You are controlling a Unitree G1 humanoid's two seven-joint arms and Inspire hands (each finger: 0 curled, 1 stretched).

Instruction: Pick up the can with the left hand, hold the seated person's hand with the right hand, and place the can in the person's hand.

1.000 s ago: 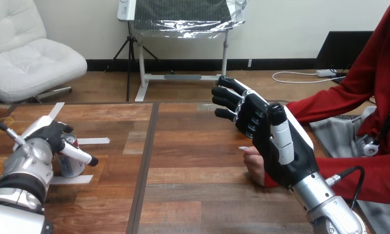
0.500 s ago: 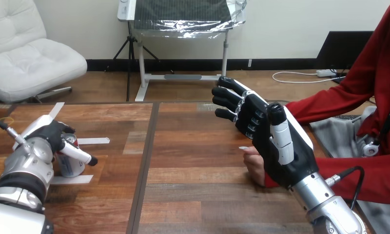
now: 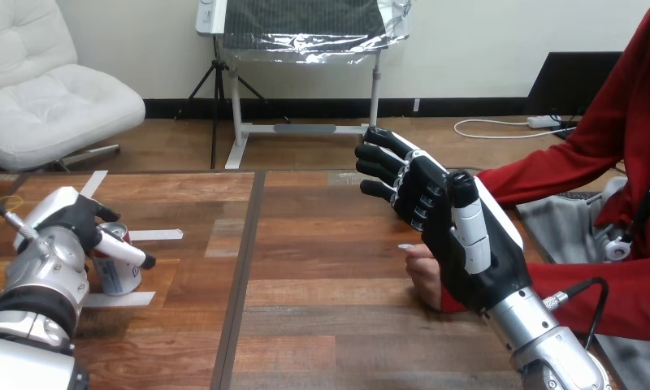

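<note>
A silver and red can (image 3: 120, 275) stands upright on the wooden table (image 3: 322, 309) at the far left, between strips of white tape. My left hand (image 3: 66, 223) is right at the can, its palm over the can's left side and its straight thumb reaching across the front of the can's top. My right hand (image 3: 452, 236) is raised at the right with its fingers straight and spread, open and holding nothing. The person's hand (image 3: 423, 272) rests on the table just behind and below my right palm, partly hidden by it. I cannot tell whether the two touch.
One white tape strip (image 3: 155, 236) lies behind the can and another (image 3: 119, 300) in front of it. The person's red-sleeved forearm (image 3: 606, 296) lies along the table's right edge. A dark seam (image 3: 244, 268) runs down the tabletop.
My left hand has shifted slightly left at the can. The can, my right hand and the person's hand have stayed where they were.
</note>
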